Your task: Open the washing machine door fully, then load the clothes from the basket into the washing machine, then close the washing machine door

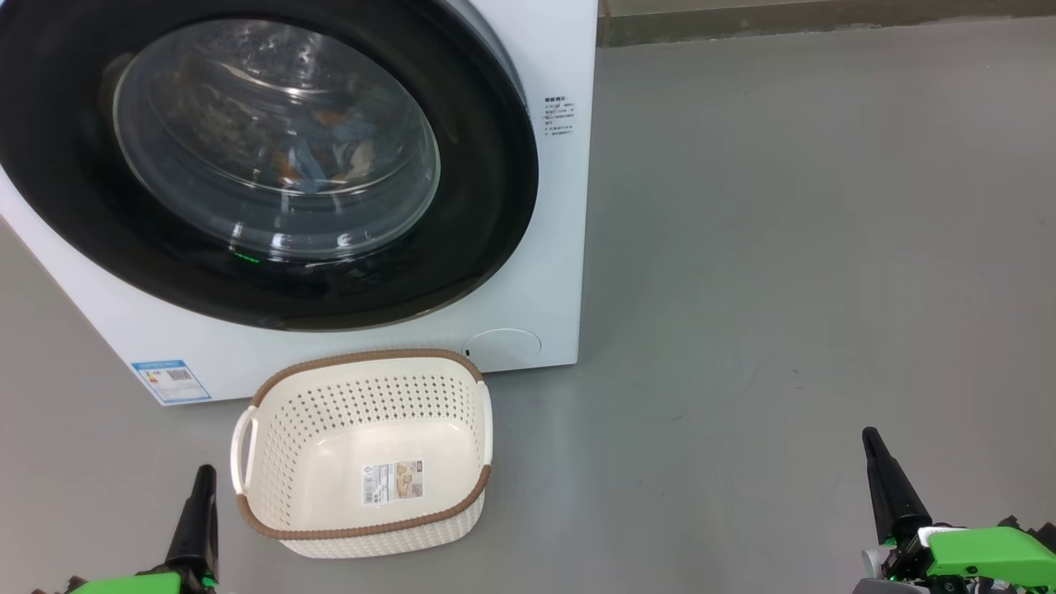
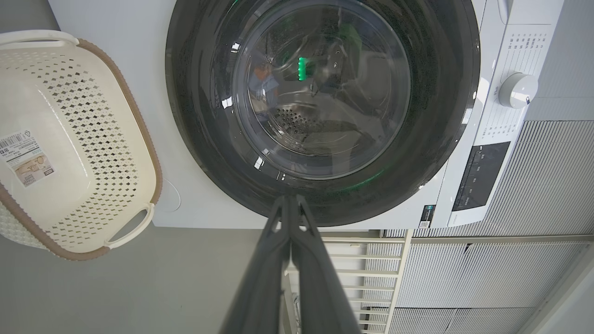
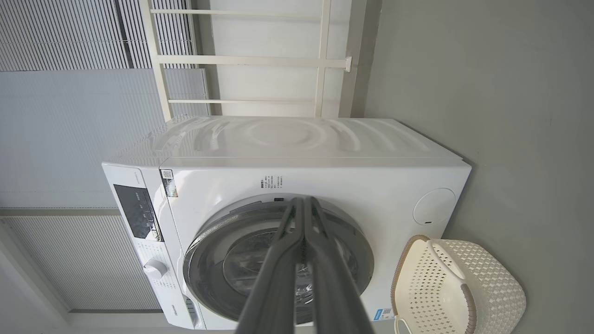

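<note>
Nearest the robot, the left gripper (image 1: 204, 483) rises at the lower left of the head view. Its jaws are pressed together and hold nothing. The left wrist view shows the same: the two dark jaws of the left gripper (image 2: 288, 200) meet along their length, tips in front of the door's lower rim. At the lower right, the right gripper (image 1: 871, 441) stands well apart from everything on the grey floor (image 1: 784, 289). Its jaws are likewise closed and hold nothing, and in its own wrist view the right gripper (image 3: 304, 202) tapers to a joined tip.

Just beyond the left gripper sits the basket (image 1: 363, 357), on the floor in front of the washing machine (image 1: 561, 247). Its brown rim is near the machine's base, and a paper label (image 1: 393, 483) shows on its bare cream floor.

Behind the basket, low on the machine's white front, are a blue energy sticker (image 1: 171, 379) and a round cover (image 1: 502, 346). Above them the washing machine door (image 1: 495, 206) stands slightly ajar, a glossy black ring around its glass bowl. Through that glass, the clothes (image 1: 330, 144) show as blue and orange-brown fabric inside the drum. Farthest off, seen from the left wrist, are a white dial (image 2: 517, 89) and a dark control panel (image 2: 478, 176).
</note>
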Tool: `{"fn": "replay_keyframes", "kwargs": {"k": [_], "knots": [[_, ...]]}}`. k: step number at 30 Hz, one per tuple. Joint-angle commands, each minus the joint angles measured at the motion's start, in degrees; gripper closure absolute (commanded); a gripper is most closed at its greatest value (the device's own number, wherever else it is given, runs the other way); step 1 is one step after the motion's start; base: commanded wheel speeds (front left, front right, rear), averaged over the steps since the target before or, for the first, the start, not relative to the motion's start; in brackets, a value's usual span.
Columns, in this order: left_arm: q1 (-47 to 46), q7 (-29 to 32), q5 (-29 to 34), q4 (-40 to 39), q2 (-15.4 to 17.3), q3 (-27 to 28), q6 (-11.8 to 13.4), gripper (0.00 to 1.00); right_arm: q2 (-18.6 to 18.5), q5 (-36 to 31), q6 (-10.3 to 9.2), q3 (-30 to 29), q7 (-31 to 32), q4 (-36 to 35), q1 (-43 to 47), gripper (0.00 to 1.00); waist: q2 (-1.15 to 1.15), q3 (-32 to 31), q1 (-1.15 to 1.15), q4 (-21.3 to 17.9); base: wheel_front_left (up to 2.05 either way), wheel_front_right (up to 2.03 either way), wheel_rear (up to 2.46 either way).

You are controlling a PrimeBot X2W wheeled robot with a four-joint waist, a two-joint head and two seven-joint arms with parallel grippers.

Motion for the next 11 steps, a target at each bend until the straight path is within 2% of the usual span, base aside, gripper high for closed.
{"fn": "replay_keyframes", "kwargs": {"k": [1, 11], "knots": [[-2.26, 0.17, -0.22, -1.14, 1.14, 1.91, -0.60, 1.00, -0.21, 0.19, -0.06, 1.31, 0.45, -1.40, -2.60, 1.00, 0.00, 0.00, 0.00, 0.00, 0.00, 0.00, 0.00], [-2.26, 0.17, -0.22, -1.14, 1.14, 1.91, -0.60, 1.00, -0.21, 0.19, -0.06, 1.31, 0.45, -1.40, -2.60, 1.00, 0.00, 0.00, 0.00, 0.00, 0.00, 0.00, 0.00]]}}
